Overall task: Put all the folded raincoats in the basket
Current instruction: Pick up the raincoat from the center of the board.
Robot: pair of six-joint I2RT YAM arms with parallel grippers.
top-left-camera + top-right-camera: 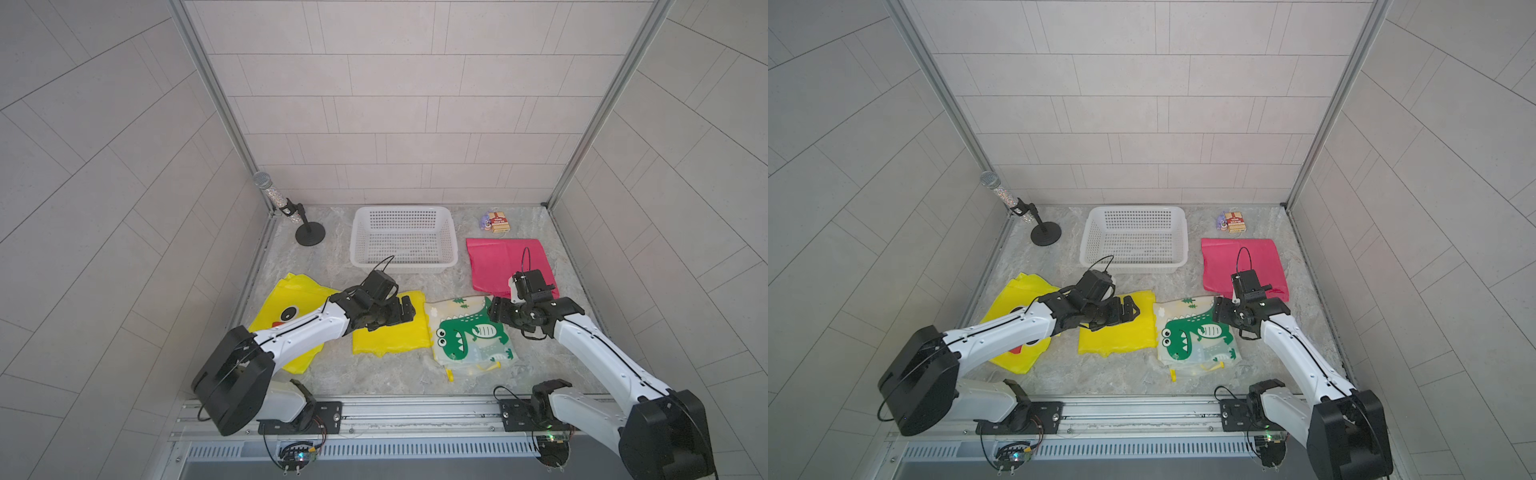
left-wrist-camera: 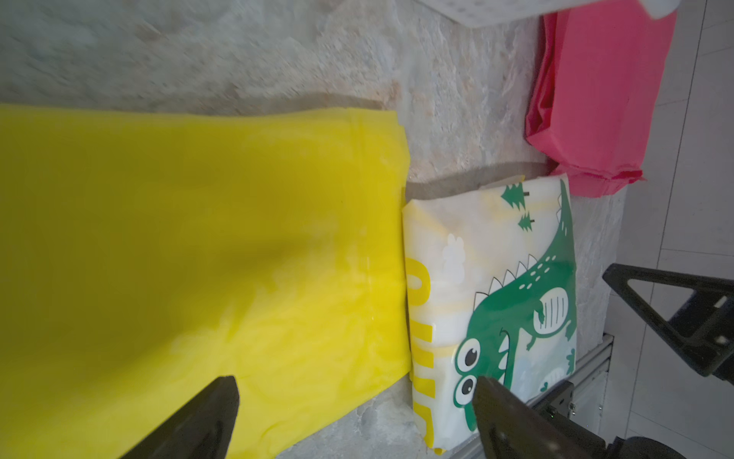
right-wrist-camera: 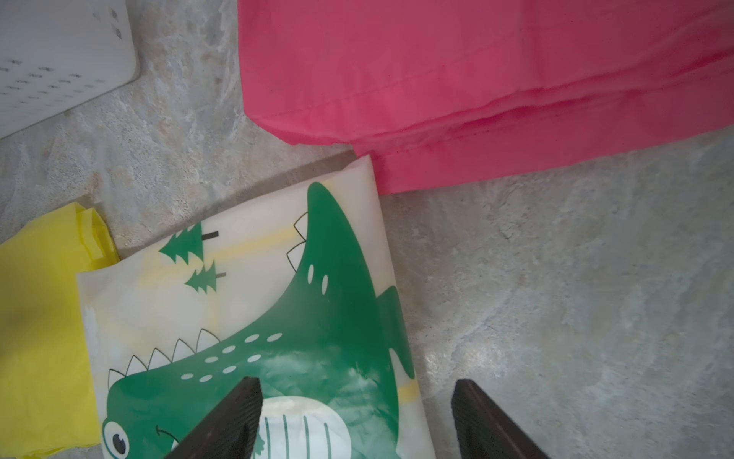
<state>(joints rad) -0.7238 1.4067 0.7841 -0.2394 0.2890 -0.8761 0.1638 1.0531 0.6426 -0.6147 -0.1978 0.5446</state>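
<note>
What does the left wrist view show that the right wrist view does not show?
Only the left wrist view shows the right arm's claw beside the dinosaur raincoat, yellow letters along that raincoat's edge, and a metal rail.

Only the right wrist view shows the right claw with one finger over the dinosaur raincoat's edge and the other over bare table.

Both show the yellow raincoat, the pink raincoat, a corner of the white basket, and open claw fingers near the picture's edge.
</note>
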